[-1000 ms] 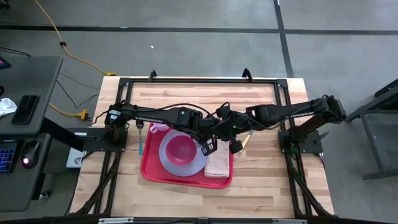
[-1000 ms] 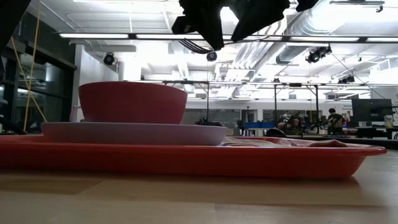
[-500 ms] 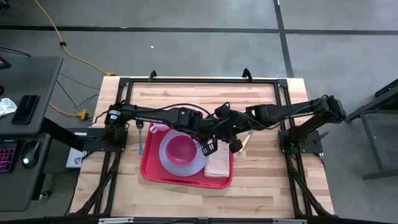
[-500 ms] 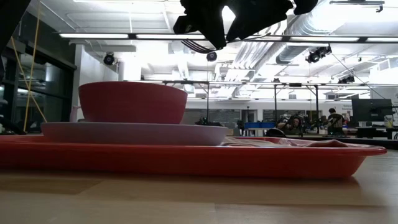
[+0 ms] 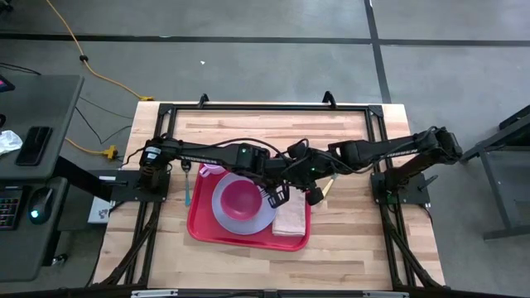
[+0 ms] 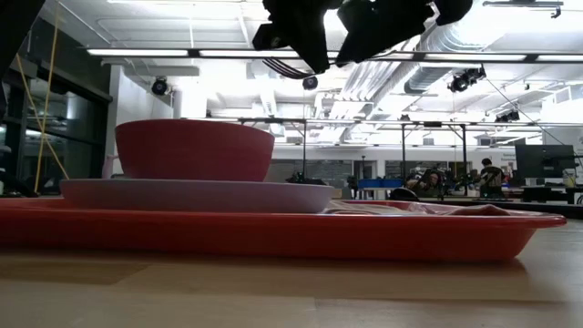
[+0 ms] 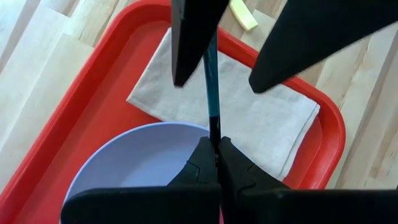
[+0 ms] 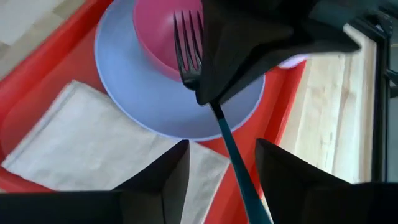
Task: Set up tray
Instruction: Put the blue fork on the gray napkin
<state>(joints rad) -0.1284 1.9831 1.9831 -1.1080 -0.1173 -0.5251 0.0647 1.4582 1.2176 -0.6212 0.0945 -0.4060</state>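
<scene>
A fork with dark tines (image 8: pixel 186 43) and a teal handle (image 7: pixel 211 93) hangs over the red tray (image 5: pixel 199 225), and my left gripper (image 7: pixel 216 142) is shut on it. My right gripper (image 8: pixel 222 143) stands open with one finger on each side of the handle; no contact shows. Both grippers hover above the tray's right half (image 5: pixel 291 186). On the tray lies a lavender plate (image 5: pixel 225 213) with a pink bowl (image 5: pixel 240 197) resting on it. A beige napkin (image 5: pixel 290 220) lies flat to the plate's right. My left gripper pinches the fork between its two fingers where the handle meets the head (image 8: pixel 213 104). The fingers slant down from the table's left. The teal handle (image 7: pixel 212 118) sticks out past the fingertips toward my right gripper. The fork is lifted clear above the plate and napkin.
A teal utensil (image 5: pixel 188 187) lies on the wood left of the tray. A pale yellow one (image 5: pixel 329 185) lies to the tray's right. A pinkish-white object (image 5: pixel 210 170) sits at the tray's far left corner. Bare wood lies near and far of the tray.
My right gripper has opened around the fork's handle and let it go, staying in place. The fork remains held by my left gripper, which has kept still.
</scene>
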